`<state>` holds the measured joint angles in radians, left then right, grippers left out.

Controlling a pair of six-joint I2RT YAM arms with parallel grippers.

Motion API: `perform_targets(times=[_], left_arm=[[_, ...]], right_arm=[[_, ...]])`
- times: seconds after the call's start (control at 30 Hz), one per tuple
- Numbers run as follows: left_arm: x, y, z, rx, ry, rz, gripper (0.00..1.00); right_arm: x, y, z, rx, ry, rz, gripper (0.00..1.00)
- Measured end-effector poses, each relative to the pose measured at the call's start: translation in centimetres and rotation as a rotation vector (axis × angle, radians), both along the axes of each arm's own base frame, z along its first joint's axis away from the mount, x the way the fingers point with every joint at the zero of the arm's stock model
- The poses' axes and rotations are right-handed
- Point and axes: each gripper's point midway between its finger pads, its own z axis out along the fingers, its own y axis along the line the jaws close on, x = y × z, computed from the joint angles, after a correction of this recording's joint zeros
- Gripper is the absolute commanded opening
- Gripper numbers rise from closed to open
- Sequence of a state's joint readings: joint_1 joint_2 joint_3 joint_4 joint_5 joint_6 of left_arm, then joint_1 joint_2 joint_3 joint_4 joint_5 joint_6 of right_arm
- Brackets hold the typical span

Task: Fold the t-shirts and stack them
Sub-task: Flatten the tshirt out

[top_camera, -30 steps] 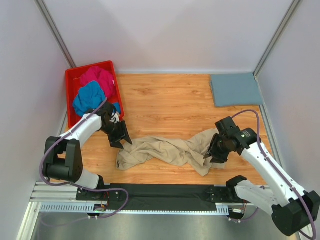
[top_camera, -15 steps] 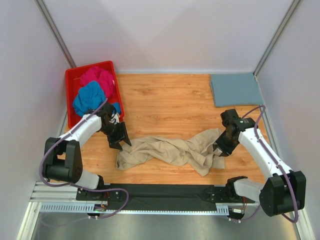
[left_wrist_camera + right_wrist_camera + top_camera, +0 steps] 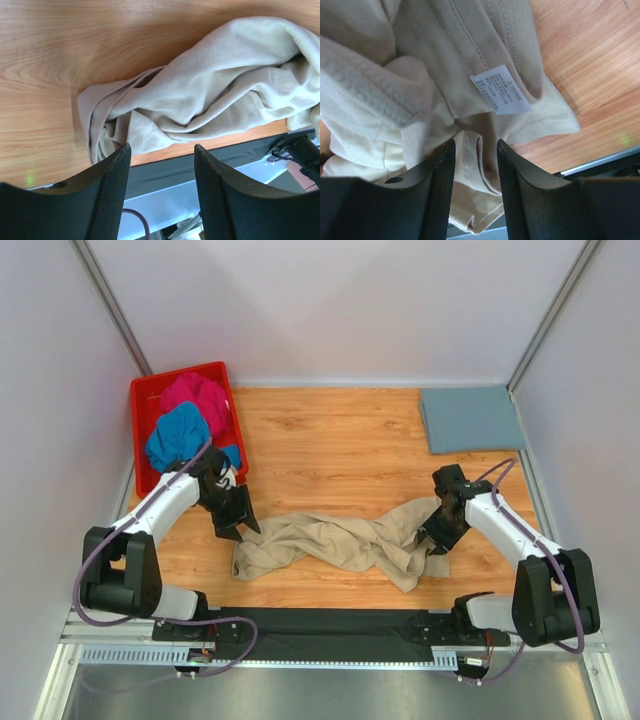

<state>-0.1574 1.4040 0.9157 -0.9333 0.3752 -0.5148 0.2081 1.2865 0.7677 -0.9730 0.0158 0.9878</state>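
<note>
Loosely rumpled, stretched-out beige t-shirt (image 3: 340,543)

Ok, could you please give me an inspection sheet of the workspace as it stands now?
Surface: wooden table, no spills seen.
Job's things: beige t-shirt crumpled near the front; grey-blue t-shirt folded flat at the far right corner; magenta t-shirt and bright blue t-shirt bunched in the bin.
Clutter: red bin at far left; otherwise nothing seen.
Grippers: left gripper open, empty, at the beige shirt's left end; right gripper at its right end, a fold between the jaws, grip cannot be told.
Cables: purple cables looped along both arms.
Surroundings: white walls; metal rail at near edge.
</note>
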Motion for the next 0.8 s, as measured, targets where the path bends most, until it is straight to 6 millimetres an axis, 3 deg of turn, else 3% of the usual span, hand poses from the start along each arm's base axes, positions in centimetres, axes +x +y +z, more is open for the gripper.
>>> perform_targets(times=[0.1, 0.2, 0.23, 0.4, 0.47, 0.67, 0.8], left_arm=[[-0.4, 0.1, 0.1, 0.000, 0.000, 0.000, 0.60], [-0.7, 0.2, 0.3, 0.003, -0.002, 0.001, 0.61], [-0.7, 0.2, 0.3, 0.006, -0.003, 0.001, 0.61], [-0.9, 0.8, 0.4, 0.037, 0.004, -0.007, 0.63], [-0.4, 1.2, 1.2, 0.068, -0.013, -0.023, 0.64], [3.3, 1.7, 4.2, 0.112, -0.137, -0.071, 0.64], [4.2, 1.4, 3.3, 0.101, -0.106, -0.114, 0.63]], right_arm=[[0.2, 0.0, -0.6, -0.001, 0.001, -0.001, 0.34], [0.4, 0.1, -0.9, 0.003, -0.003, -0.006, 0.15], [0.5, 0.1, -1.0, 0.004, -0.006, -0.008, 0.02], [0.3, -1.0, -0.3, -0.033, -0.001, -0.009, 0.00], [0.5, -2.0, 1.3, -0.078, -0.016, -0.001, 0.00], [2.8, -4.4, 9.5, -0.183, -0.221, 0.033, 0.00], [1.5, -5.0, 10.8, -0.205, -0.235, 0.059, 0.00]])
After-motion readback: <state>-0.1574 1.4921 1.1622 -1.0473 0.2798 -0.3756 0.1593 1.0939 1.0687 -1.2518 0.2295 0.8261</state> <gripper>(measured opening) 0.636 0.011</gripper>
